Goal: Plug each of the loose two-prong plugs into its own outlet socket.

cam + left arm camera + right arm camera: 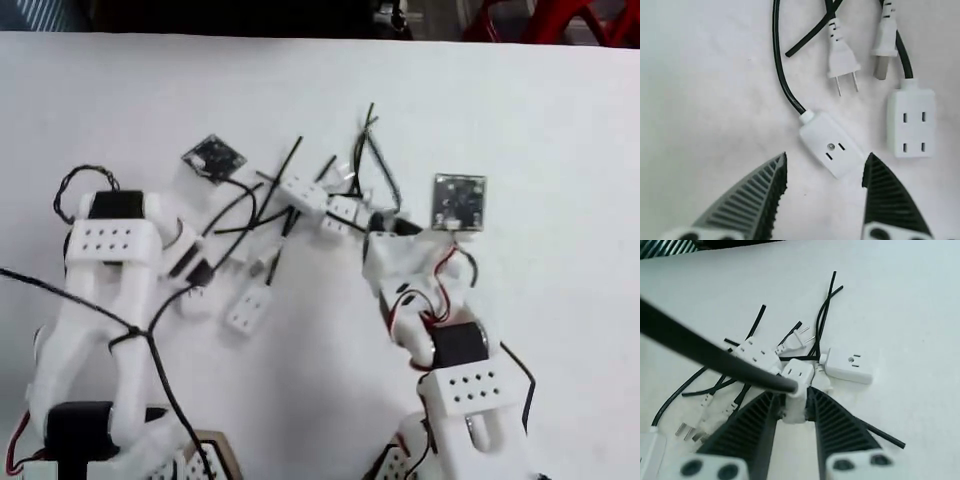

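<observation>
Your left gripper (826,156) hung over the white table (700,80) with its jaws wide apart and nothing held. Under the gap between them lay a single outlet socket (832,145), face up, with its black cord (781,75) leaving from one end. One corner of that socket sat close to a fingertip; you could not tell whether they touched. Just beside it lay a double outlet block (911,122), also face up, with both pairs of slots empty. Two loose plugs lay near these: a two-prong plug (842,62) flat on the table with its prongs pointing toward the single socket, and a second plug (885,45) turned on its side, its prongs just short of the block's end.

Your right gripper (795,400) had its jaws clamped on the sides of a small white plug (797,372), whose thick black lead (690,340) ran off past the camera. Near it lay a grounded outlet (849,365), another outlet block (757,354) and a loose plug (800,337), prongs free, among crossed cords.

From above, your right arm (470,385) reached into the tangle (300,200) at the middle of the table, and your left arm (110,245) stood to its left.
</observation>
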{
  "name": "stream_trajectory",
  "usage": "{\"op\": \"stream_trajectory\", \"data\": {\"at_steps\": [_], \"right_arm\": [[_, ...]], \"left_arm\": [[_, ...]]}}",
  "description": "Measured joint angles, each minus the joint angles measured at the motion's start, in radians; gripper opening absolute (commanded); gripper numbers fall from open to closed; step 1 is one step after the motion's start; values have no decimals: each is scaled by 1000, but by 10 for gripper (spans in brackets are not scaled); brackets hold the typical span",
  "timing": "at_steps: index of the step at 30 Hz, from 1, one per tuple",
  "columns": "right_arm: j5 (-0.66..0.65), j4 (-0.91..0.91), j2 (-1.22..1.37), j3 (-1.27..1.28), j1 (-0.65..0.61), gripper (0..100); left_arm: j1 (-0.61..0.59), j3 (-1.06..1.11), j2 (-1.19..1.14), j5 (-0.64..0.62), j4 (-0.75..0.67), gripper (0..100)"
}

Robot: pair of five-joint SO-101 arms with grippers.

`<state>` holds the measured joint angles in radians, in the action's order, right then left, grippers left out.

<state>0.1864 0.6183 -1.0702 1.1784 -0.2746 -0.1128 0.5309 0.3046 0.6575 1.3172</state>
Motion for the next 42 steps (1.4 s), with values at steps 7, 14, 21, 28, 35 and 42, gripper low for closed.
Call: {"op": "stream_trajectory", "data": {"at_steps": [7, 14, 21, 28, 35, 42], "right_arm": [[-103, 69, 0, 0, -178, 17], [-187, 69, 0, 0, -382, 17], [-216, 69, 0, 0, -595, 17], [-222, 34, 11, 0, -672, 17], [-270, -138, 250, 0, -677, 17], [-276, -269, 450, 0, -704, 17]], "left_arm": [[-31, 41, 255, -58, 21, 248], [-216, 203, 560, -103, 21, 248], [-427, 376, 598, -103, -51, 248], [-512, 580, 603, -103, -209, 246], [-516, 730, 603, -195, -334, 246], [-517, 763, 603, -227, -381, 246]]}}
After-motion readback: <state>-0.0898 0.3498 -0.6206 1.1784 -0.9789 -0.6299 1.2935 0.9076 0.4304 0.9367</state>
